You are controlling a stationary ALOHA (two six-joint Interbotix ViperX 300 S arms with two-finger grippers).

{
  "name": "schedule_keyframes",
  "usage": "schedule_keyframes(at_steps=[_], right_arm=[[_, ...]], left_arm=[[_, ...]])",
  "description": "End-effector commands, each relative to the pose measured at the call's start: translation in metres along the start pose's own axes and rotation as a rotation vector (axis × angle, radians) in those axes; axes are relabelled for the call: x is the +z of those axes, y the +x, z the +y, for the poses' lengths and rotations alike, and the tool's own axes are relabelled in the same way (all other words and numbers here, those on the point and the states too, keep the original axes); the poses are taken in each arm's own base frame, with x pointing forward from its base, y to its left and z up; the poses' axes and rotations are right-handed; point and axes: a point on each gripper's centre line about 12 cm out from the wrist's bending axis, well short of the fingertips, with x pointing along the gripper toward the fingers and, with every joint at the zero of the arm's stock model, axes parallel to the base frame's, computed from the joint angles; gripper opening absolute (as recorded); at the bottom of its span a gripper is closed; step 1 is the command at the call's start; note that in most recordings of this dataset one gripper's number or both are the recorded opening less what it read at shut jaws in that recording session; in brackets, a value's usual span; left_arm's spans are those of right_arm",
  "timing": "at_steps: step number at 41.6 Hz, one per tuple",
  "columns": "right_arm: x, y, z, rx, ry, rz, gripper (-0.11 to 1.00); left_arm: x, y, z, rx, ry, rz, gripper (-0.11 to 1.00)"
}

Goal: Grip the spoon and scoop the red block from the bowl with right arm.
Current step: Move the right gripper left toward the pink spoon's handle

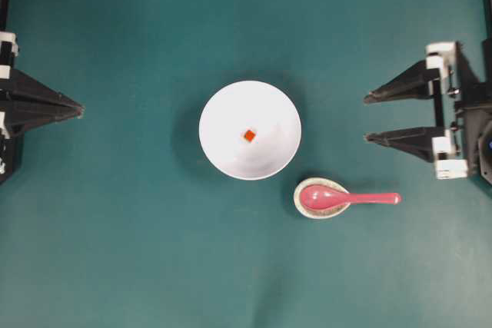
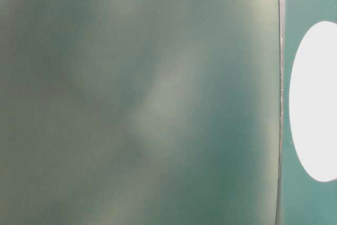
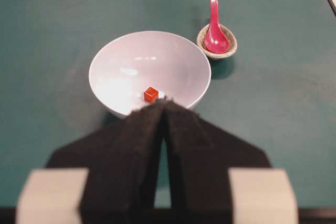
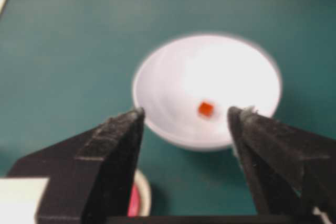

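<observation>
The white bowl (image 1: pixel 231 151) (image 3: pixel 115 51) (image 4: pixel 173 124) stands mid-table with the tiny red block (image 1: pixel 249 135) (image 3: pixel 150 94) (image 4: pixel 206 109) lying inside it. Just right of and below the bowl, the pink spoon (image 1: pixel 350 198) (image 3: pixel 213 24) rests with its scoop in a small speckled rest (image 1: pixel 319 212) (image 3: pixel 231 50), handle pointing right. A sliver of the spoon (image 4: pixel 133 205) shows behind my right gripper's left finger. At the right edge, well clear of the spoon, my right gripper (image 1: pixel 368 117) (image 4: pixel 186 113) is open and empty. My left gripper (image 1: pixel 79 108) (image 3: pixel 164 103) is shut at the far left.
Teal cloth covers the whole table. The table-level view is a blur of green with one white oval (image 2: pixel 316 101) at its right side. Open cloth lies between the right gripper and the spoon's handle.
</observation>
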Motion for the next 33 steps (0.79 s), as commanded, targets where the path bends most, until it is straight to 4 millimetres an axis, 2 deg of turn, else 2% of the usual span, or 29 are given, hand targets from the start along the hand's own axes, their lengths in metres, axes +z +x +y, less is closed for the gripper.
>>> schedule_keyframes(at_steps=[1, 6, 12, 24, 33], right_arm=[[-0.009, 0.001, 0.002, 0.009, 0.034, -0.065, 0.64], [-0.034, -0.001, 0.006, 0.027, 0.074, -0.122, 0.64], [-0.053, 0.0, 0.015, 0.039, 0.123, -0.151, 0.64], [-0.103, 0.018, 0.036, 0.007, 0.118, -0.023, 0.64], [-0.126, 0.025, 0.047, -0.01, 0.072, 0.01, 0.64]], left_arm=[[0.01, 0.0, 0.0, -0.001, 0.003, -0.021, 0.03], [0.01, 0.0, 0.0, -0.001, 0.003, -0.021, 0.03], [0.01, 0.0, 0.0, -0.001, 0.003, -0.023, 0.03], [0.01, 0.0, 0.0, -0.001, 0.003, -0.025, 0.03], [0.01, 0.001, 0.0, -0.001, 0.003, -0.025, 0.03]])
